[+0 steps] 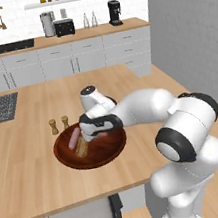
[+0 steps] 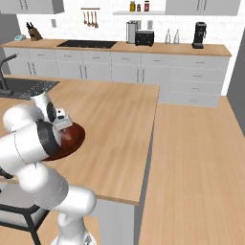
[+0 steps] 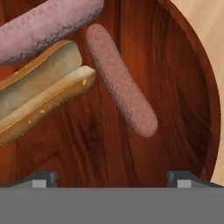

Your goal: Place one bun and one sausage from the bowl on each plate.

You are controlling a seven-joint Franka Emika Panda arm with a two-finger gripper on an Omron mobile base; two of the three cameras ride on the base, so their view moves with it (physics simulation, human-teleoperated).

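Two dark fingertips point(image 3: 41, 178) stand wide apart over the bowl point(image 3: 192, 65), gripping nothing. Close up, between them and just beyond lie a brown sausage point(image 3: 120, 85), a split bun point(image 3: 41, 89) beside it, and a paler sausage point(image 3: 48, 24) touching the bun. From behind, the gripper point(image 1: 87, 135) hangs low inside the bowl on the wooden counter point(image 1: 37, 179), near two small shakers point(image 1: 59, 124).

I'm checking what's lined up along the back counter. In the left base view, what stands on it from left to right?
Cooktop → metal canister → black toaster → two small bottles → black coffee machine.
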